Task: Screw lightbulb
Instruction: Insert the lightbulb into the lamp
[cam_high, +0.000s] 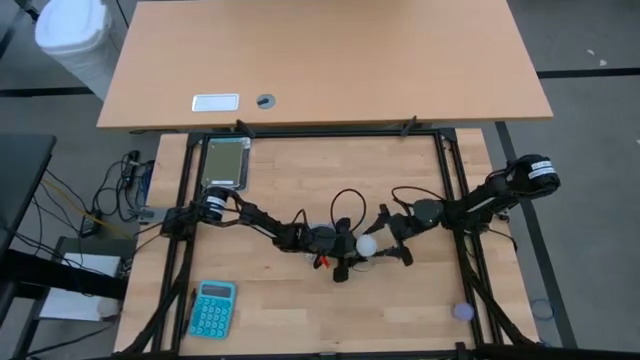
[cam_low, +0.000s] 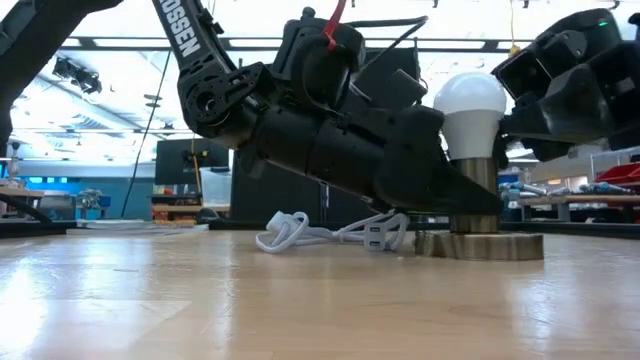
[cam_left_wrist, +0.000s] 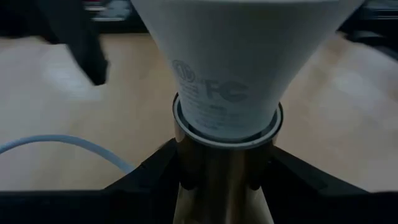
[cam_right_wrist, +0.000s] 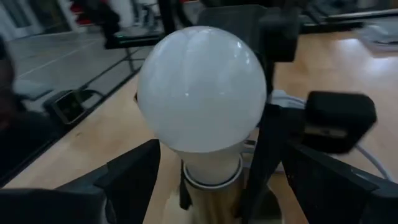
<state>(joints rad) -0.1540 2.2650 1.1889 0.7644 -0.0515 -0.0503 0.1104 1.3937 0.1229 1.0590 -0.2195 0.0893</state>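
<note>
The white lightbulb stands upright with its narrow base in the brass collar of the round socket disc, which rests flat mid-table. My left gripper comes from the table's left and is shut on that collar, just under the bulb's neck. My right gripper comes from the right and is open. Its fingers stand on either side of the bulb's globe with a gap to it. My left gripper pinches the socket's brass collar between its two fingers, right below the bulb's neck. The fingers come nearly level, slanting slightly down, from the table's left. The socket stays upright with its disc flat on the table.
The socket's white cord lies coiled on the table behind my left arm. A teal calculator lies near the front left, a grey metal plate at the far left, and a small purple disc at the front right.
</note>
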